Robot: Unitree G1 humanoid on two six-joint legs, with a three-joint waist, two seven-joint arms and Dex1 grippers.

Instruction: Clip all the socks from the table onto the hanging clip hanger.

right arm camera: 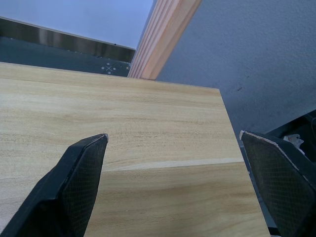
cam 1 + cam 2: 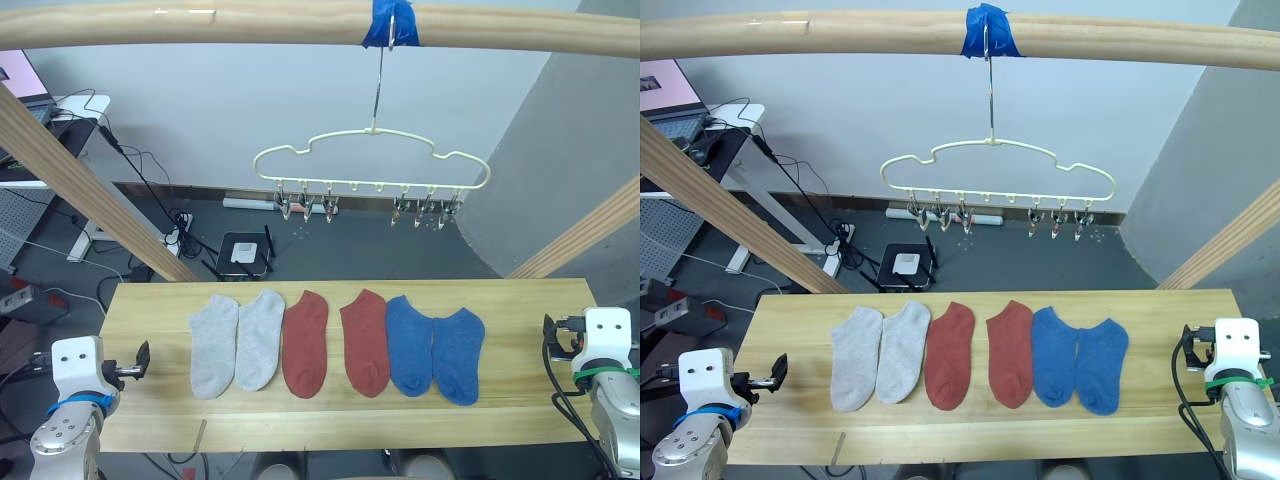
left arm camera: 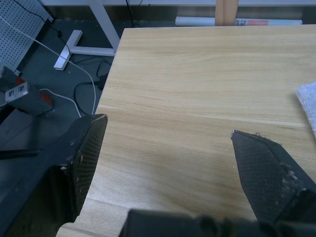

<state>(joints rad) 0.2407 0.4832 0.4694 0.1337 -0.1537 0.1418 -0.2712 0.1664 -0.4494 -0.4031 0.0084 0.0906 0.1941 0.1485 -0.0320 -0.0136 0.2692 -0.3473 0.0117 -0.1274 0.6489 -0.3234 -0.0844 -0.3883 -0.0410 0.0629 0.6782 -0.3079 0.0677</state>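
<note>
Six socks lie in a row across the middle of the table (image 2: 150,310): two light grey (image 2: 213,345) (image 2: 260,338), two rust red (image 2: 305,343) (image 2: 366,341), two blue (image 2: 409,345) (image 2: 458,355). Above and behind them the cream clip hanger (image 2: 372,131) hangs by its metal hook, with its metal clips (image 2: 305,205) all bare. My left gripper (image 3: 168,148) stands open over the table's left end, a grey sock's edge (image 3: 308,101) off to its right. At the table's right end, well clear of the blue socks, my right gripper (image 1: 173,163) is open and holds nothing.
A thick wooden beam (image 2: 250,25) with blue tape (image 2: 392,22) carries the hanger's hook. Slanted wooden struts (image 2: 90,190) (image 2: 580,240) rise behind both table ends. Cables and a small black device (image 2: 243,253) lie on the floor behind the table.
</note>
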